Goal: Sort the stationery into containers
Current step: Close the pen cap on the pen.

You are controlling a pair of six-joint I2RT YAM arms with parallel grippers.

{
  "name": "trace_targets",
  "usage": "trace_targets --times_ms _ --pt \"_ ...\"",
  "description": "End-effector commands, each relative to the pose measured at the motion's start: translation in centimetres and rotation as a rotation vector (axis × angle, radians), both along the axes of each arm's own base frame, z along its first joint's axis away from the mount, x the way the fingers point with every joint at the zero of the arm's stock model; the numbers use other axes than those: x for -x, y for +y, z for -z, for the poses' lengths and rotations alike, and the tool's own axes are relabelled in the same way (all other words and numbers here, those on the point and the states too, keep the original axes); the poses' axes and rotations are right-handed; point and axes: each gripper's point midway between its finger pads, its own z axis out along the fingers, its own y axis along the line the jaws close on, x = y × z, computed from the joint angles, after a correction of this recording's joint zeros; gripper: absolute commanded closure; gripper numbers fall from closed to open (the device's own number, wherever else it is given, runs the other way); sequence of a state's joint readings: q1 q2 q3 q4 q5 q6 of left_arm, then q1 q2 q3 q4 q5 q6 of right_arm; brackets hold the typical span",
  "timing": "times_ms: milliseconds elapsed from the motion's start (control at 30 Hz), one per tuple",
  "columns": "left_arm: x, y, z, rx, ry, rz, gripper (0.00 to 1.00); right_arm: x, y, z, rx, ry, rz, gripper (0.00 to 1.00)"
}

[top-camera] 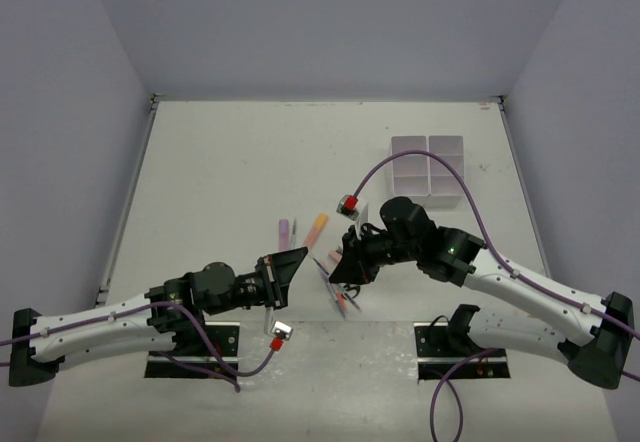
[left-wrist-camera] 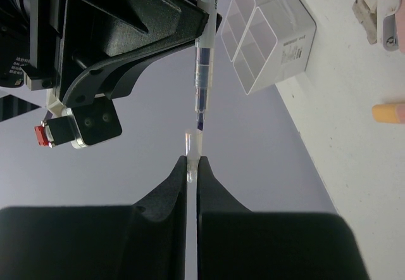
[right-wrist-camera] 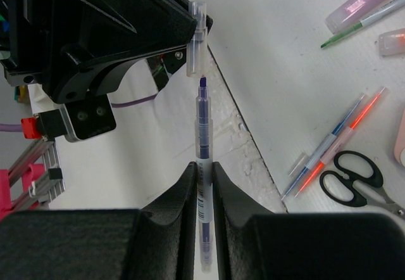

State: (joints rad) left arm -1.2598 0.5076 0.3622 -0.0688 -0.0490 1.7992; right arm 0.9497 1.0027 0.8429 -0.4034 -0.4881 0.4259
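My right gripper (right-wrist-camera: 204, 169) is shut on the barrel of an uncapped purple-blue pen (right-wrist-camera: 202, 125), held in the air. My left gripper (left-wrist-camera: 193, 164) faces it, shut on the pen's clear cap (left-wrist-camera: 193, 142). The pen's tip (left-wrist-camera: 200, 125) sits just off the cap's mouth, slightly to one side. In the top view the two grippers, left (top-camera: 300, 258) and right (top-camera: 338, 267), meet near the table's front middle. The white six-compartment organiser (top-camera: 430, 167) stands far right. On the table lie a lilac highlighter (right-wrist-camera: 364, 4), an orange highlighter (right-wrist-camera: 392, 42), a green pen (right-wrist-camera: 357, 26) and black scissors (right-wrist-camera: 351, 182).
A blue pen and a red pen (right-wrist-camera: 335, 144) lie side by side next to the scissors, under the right arm. Small pink and white items (left-wrist-camera: 380, 11) rest near the organiser (left-wrist-camera: 266, 36). Grey walls close the table on three sides.
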Motion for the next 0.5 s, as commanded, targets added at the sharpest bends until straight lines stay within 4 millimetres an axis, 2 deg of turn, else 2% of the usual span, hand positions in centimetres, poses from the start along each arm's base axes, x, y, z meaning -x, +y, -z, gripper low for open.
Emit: trace_targets --times_ms 0,300,467 --pt "0.39 -0.44 -1.65 0.041 -0.002 0.023 1.0 -0.64 0.54 -2.18 -0.051 -0.056 0.005 1.0" --pt "0.44 -0.45 -1.55 0.039 0.006 0.025 1.0 -0.71 0.52 -2.66 -0.061 -0.062 0.013 1.0" --pt "0.78 -0.7 -1.84 0.048 0.017 0.046 1.0 -1.48 0.7 -2.5 -0.051 -0.081 0.037 1.0"
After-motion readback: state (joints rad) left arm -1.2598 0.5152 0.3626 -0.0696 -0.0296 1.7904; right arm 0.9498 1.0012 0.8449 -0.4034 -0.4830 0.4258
